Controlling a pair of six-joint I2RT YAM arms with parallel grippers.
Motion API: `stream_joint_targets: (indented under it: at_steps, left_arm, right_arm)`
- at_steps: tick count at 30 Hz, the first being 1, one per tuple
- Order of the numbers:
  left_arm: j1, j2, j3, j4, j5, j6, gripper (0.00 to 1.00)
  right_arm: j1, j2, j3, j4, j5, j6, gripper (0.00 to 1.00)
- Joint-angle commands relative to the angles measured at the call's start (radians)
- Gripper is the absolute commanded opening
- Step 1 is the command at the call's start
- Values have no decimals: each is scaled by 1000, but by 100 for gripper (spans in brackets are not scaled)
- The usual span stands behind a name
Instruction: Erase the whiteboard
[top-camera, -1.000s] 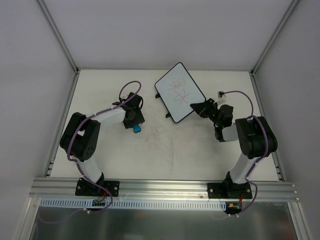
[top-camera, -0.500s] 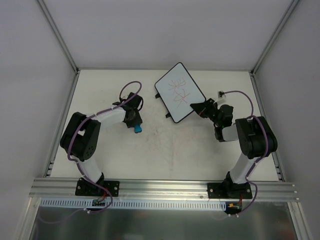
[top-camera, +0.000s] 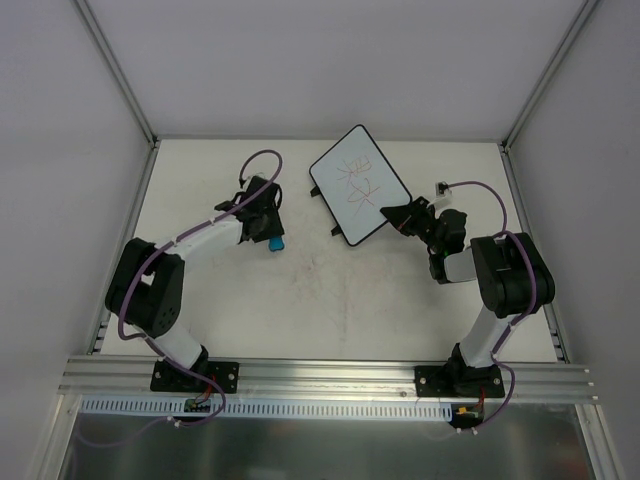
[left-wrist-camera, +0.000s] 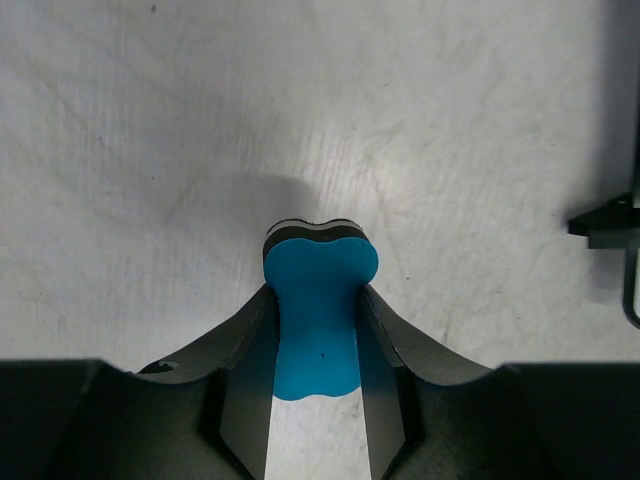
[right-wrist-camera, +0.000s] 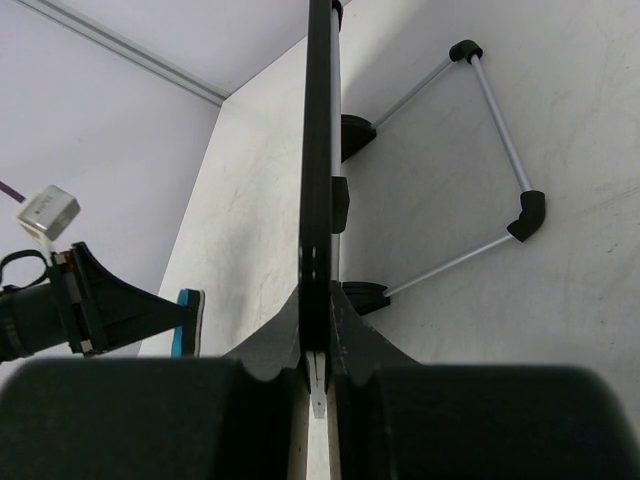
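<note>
The white table (top-camera: 330, 300) is the biggest thing here, and both arms reach out over it. The right arm (top-camera: 500, 275) bends in toward the middle. The left arm (top-camera: 200, 238) stretches toward the back left.

The whiteboard (top-camera: 360, 185) is at the back of the table, near the middle and turned at an angle. The right gripper (top-camera: 402, 216) has pinched its fingers tight on the board's near right edge. From the right wrist the board looks like a thin black line running away between the fingers. I think it is held this way so the board won't slide when it gets rubbed. I can't tell if its far end touches the table.

A thin metal stand (right-wrist-camera: 500, 125) sticks out from the back of the board.

The left gripper (top-camera: 268, 232) is off to the left of the board, not touching it. It is squeezed onto a small blue eraser (left-wrist-camera: 315, 310) shaped like a bone. The fingers hold the thin middle part, and the fat end pokes out in front. That leaves a free end to wipe with.

The red scribbles (top-camera: 360, 186) are on the board's face, so the wiping has not started. I think the eraser has to go over to them next.
</note>
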Motion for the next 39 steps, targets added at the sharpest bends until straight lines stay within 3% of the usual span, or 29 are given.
stream_joint_targets:
  at_steps: [1,8,15,22,26,31,39]
  left_arm:
    - [-7,-52,52,75,35,102,10]
    - [23,14,177,186,154,166,0]
    - [68,110,322,344,314,172,0]
    - [111,320,516,491,458,191,0]
    - [117,342,512,618,441,226,0]
    - [140,373,518,755,521,189,0]
    - [139,431,569,822,647,231,0]
  right_arm:
    - [2,-5,34,24,10,-11,0]
    - [3,-10,34,21,8,-14,0]
    - [9,-23,30,19,22,-26,0]
    - [29,-75,23,-54,51,-92,0]
    - [32,-71,31,-57,45,-96,0]
    - [37,-75,31,-57,43,-93,0]
    - [40,-88,34,-73,48,-95,0]
